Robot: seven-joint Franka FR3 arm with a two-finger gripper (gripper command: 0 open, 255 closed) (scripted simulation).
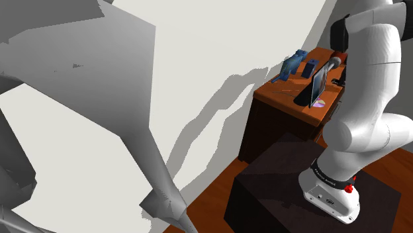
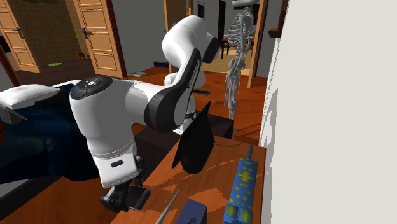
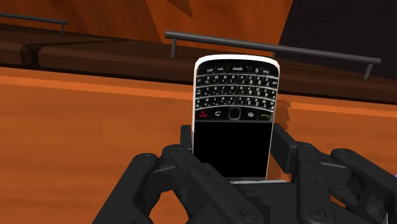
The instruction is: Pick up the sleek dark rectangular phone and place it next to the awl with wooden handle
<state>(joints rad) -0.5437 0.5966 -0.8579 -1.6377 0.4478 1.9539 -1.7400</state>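
Shoulder view: the white arm (image 1: 367, 99) rises from its dark stand (image 1: 278, 192) and bends over a brown table (image 1: 281, 99). A dark flat panel (image 1: 318, 86) stands tilted on the table, with blue items (image 1: 293, 65) beyond it. From here I cannot tell how the hand stands.

Second exterior view: the black gripper (image 2: 126, 196) hangs low at the end of the arm, over the edge of the orange-brown table. A thin grey rod (image 2: 168, 207) lies on the table just beside the hand; its handle end cannot be made out. Past the rod is a small blue box (image 2: 194, 213), then a long blue box with yellow marks (image 2: 242, 188). The dark panel leans on the table behind the hand. A white skeleton (image 2: 238, 51) stands well beyond, near wooden doors (image 2: 98, 35).

Wrist view: the phone (image 3: 234, 95) stands upright in the gripper, clasped at its lower sides by the two black fingers (image 3: 284, 149). It has a black screen nearest the palm, a small keyboard farther out, and a pale rim. Beyond the phone lies the orange wood surface, then dark rail handles (image 3: 273, 48).
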